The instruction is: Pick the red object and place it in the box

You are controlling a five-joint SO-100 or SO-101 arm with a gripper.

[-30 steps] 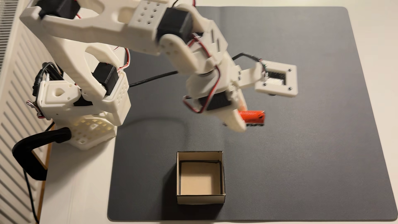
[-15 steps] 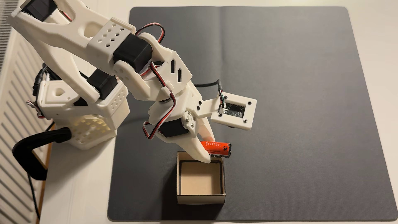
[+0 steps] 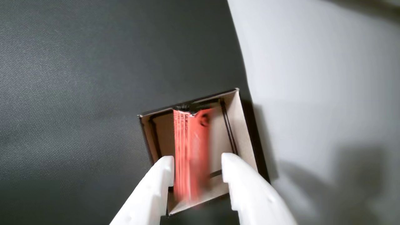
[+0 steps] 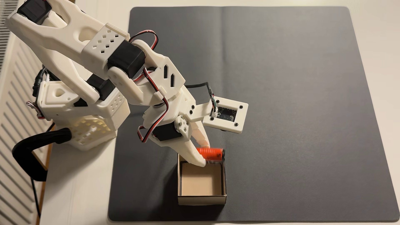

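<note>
Matt cardboard box [image 4: 223,179], woven-textured mat [image 4: 292,108] (dull grey), smooth white plastic gripper [image 3: 197,161].

**Legible Markings: Status**

I find dark printed text on one item, the red object [image 3: 191,150]. In the wrist view, print runs lengthwise along its wrapper. The first letters appear to read "SAL"; motion blur makes the remaining lines unreadable. A round dark symbol sits near the far end of the wrapper; I cannot identify it.

In the fixed view, the red object [image 4: 209,154] is blurred, and I can read no characters on it there.

I can read no other text, label, brand or number.
</note>
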